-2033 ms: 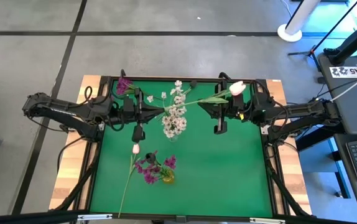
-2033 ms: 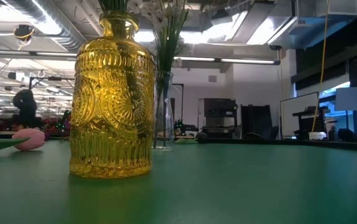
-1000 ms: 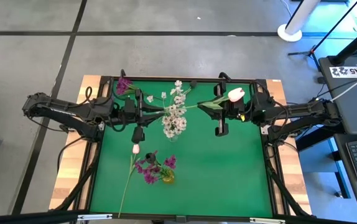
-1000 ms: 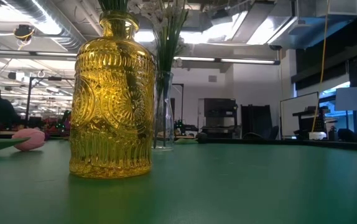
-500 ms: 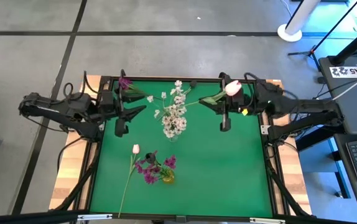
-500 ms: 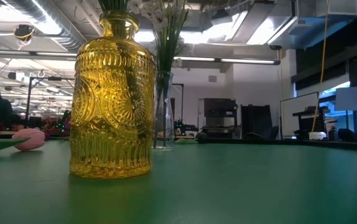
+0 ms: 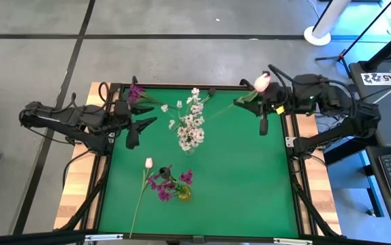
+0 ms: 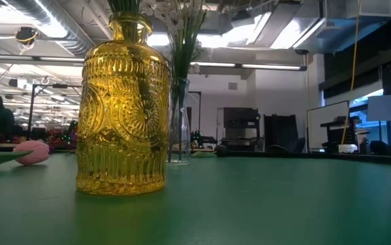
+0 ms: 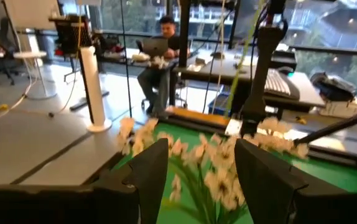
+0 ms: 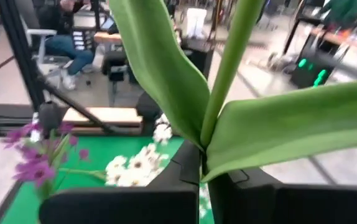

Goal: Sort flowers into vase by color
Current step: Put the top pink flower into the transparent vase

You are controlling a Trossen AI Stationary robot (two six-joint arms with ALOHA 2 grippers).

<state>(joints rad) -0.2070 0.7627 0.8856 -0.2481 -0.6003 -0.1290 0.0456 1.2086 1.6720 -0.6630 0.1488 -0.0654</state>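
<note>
Pink tulip (image 7: 262, 82) pinched around the middle of its stalk between right gripper (image 7: 263, 114) jaws, bud beyond them; light, floppy, grip stalk only. Left gripper (image 7: 133, 133) jaws open, white blossoms (image 9: 219, 180) just ahead

On the green felt-topped table (image 7: 250, 184), the clear glass vase of white blossom sprays (image 7: 190, 131) stands near the far edge, between the left gripper (image 7: 135, 132) and the right gripper (image 7: 262, 116). The ribbed yellow glass vase of magenta-purple clusters (image 7: 173, 184) stands nearer the front, with a pale tulip bud on a thin stalk (image 7: 144, 182) lying just to its left. A loose magenta-purple stem (image 7: 137, 93) lies at the far left corner.
</note>
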